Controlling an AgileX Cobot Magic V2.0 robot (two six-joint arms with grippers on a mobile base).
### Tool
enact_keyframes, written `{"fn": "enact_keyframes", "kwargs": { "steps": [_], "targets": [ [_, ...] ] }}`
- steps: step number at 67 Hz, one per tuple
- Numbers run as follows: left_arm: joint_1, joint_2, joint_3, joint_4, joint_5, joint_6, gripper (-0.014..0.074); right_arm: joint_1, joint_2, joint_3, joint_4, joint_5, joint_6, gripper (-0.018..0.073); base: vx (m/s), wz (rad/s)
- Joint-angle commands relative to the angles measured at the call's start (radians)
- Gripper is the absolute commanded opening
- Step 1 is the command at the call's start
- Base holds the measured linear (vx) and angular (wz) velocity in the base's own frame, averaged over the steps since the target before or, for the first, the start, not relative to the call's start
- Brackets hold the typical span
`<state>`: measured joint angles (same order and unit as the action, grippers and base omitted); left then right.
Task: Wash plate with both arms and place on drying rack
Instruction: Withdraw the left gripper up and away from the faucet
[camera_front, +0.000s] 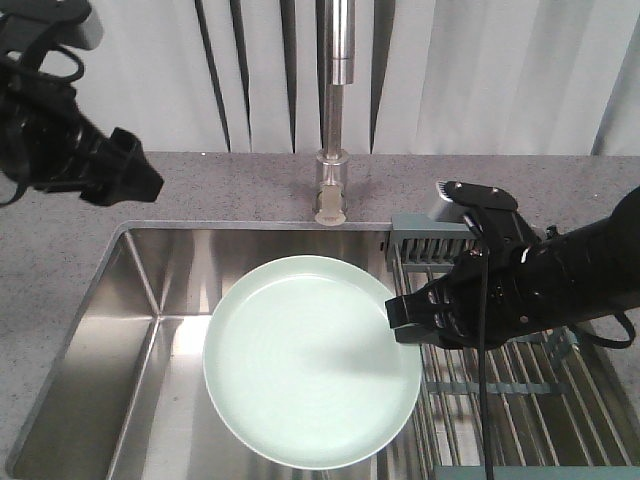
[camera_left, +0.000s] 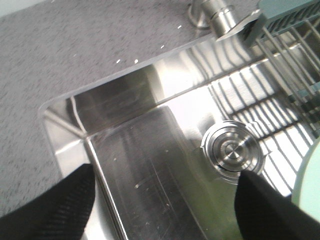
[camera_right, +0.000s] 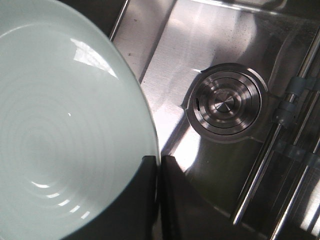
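Mint-green plate (camera_front: 305, 360) hangs over the sink (camera_front: 150, 300), face up and near level, with its far rim below the faucet (camera_front: 335, 110) spout. No water is visible at the spout. The plate looks clear of the sink floor (the right wrist view shows the drain (camera_right: 222, 102) beyond the rim, untouched).

Step in hand, as I read it: presenting the plate for washing, with the other end effector due to join. To do it well:
- Keep the plate inside the sink outline and under the spout.
- Tilt it slightly so water would run into the sink, not toward the drying rack (camera_front: 500, 390) on the sink's right side.
- This is a single-edge pinch on a glossy rim, so I judge a slip risk. Any rubbing pressure should land near the held edge, or the opposite rim should be supported.

Right end effector (camera_front: 398, 318): pressed nearly together, pinching the plate's rim on the sink's right side. One finger lies on the upper face, the other behind the rim.

Left end effector (camera_front: 138, 178): above the worktop (camera_front: 220, 185) at the sink's back-left corner. Its fingers are spread wide, holding and touching nothing.
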<state>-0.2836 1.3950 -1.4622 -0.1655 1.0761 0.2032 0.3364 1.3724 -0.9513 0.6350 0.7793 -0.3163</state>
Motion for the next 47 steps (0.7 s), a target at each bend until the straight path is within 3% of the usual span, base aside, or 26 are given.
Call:
{"fn": "enact_keyframes", "kwargs": {
  "steps": [1, 18, 25, 38, 47],
  "targets": [
    [-0.001, -0.121, 0.089, 0.002, -0.111, -0.024, 0.0534, -0.002, -0.033, -0.031, 0.028, -0.023, -0.007, -0.0001, 0.00, 0.00],
    [-0.001, -0.324, 0.330, 0.013, -0.181, -0.070, 0.0534, -0.002, -0.033, -0.031, 0.028, -0.023, -0.007, -0.0001, 0.00, 0.00],
    [-0.001, -0.393, 0.404, 0.062, -0.206, -0.152, 0.0534, -0.002, -0.033, -0.031, 0.028, -0.023, -0.007, -0.0001, 0.00, 0.00],
    [-0.001, -0.511, 0.520, 0.219, -0.210, -0.330, 0.0534, -0.002, -0.033, -0.031, 0.028, -0.023, -0.007, -0.0001, 0.00, 0.00],
    [-0.001, -0.599, 0.588, 0.238, -0.210, -0.377, 0.0534, -0.002, -0.033, -0.031, 0.028, -0.023, -0.007, -0.0001, 0.00, 0.00]
  ]
}}
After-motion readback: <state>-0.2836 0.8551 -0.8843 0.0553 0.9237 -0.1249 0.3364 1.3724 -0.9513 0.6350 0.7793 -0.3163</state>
